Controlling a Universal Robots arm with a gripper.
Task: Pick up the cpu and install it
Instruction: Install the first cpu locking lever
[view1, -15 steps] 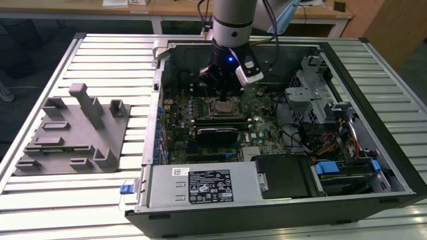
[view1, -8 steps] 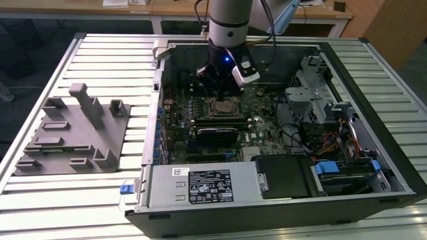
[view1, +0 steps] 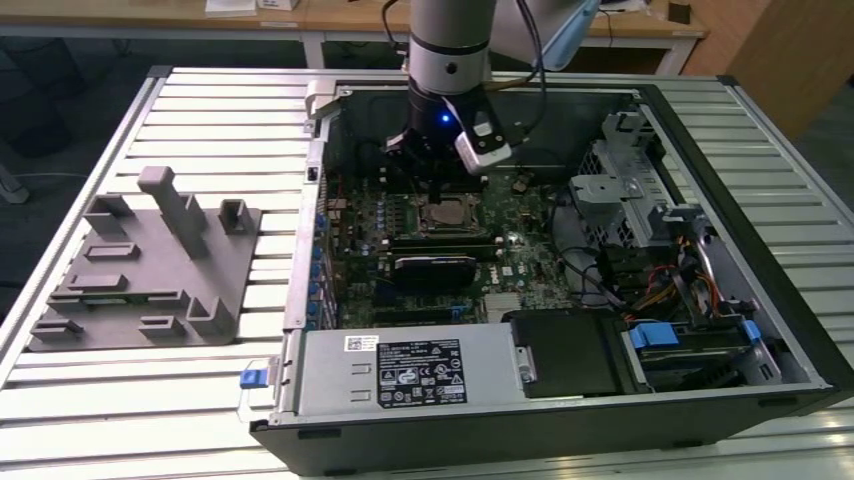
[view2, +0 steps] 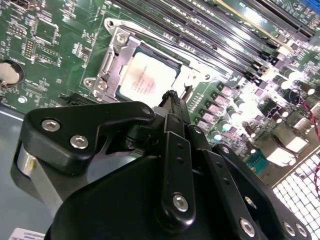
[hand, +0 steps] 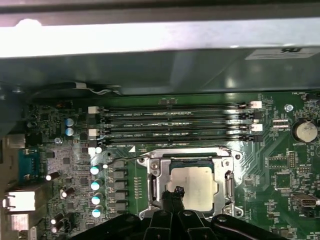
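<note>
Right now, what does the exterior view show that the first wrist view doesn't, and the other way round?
Exterior view: the grey tray with upright posts on the slatted table, the open computer case and the arm. First wrist view: small board parts, such as a round battery and a row of silver-topped capacitors. Both: the cpu lying in its socket, with the hand close by it.
</note>
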